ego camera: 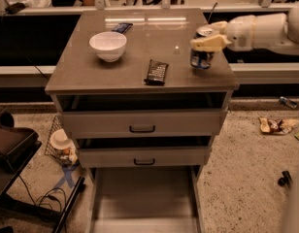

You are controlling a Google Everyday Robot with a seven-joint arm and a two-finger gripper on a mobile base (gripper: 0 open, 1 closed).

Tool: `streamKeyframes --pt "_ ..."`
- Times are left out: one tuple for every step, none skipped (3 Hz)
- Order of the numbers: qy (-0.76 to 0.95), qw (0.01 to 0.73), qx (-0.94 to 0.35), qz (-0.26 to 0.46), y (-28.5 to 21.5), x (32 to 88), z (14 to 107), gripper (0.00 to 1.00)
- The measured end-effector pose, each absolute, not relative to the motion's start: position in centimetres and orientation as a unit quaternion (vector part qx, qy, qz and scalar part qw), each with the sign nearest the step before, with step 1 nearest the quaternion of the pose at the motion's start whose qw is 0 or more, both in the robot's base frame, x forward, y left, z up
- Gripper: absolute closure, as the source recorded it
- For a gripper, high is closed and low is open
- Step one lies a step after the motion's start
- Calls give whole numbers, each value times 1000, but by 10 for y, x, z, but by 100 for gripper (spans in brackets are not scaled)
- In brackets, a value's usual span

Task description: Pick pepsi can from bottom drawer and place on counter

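The pepsi can (202, 57) is dark blue with a silver top. It is upright over the right side of the counter (140, 52), low above or on its surface. My gripper (207, 40) comes in from the right on a white arm and is shut on the can near its top. The bottom drawer (144, 198) is pulled out at the foot of the cabinet and its flat grey floor is bare.
A white bowl (108, 45) stands on the counter's left. A flat black snack packet (157, 72) lies near the front middle. A small dark object (122, 27) lies at the back. Two upper drawers (142, 123) are partly open. Litter (275, 125) lies on the floor right.
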State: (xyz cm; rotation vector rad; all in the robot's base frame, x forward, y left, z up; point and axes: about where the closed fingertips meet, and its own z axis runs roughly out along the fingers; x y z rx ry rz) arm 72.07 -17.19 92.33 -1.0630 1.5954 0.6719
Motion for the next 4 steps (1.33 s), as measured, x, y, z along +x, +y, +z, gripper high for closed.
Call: streamKeyframes --pt "675 508 -439 306 -137 772 905 100" --pt "670 533 -421 299 -136 804 925 100" --pt "656 580 -401 269 -152 824 963 100" --pt "653 613 -376 238 -171 840 980 100"
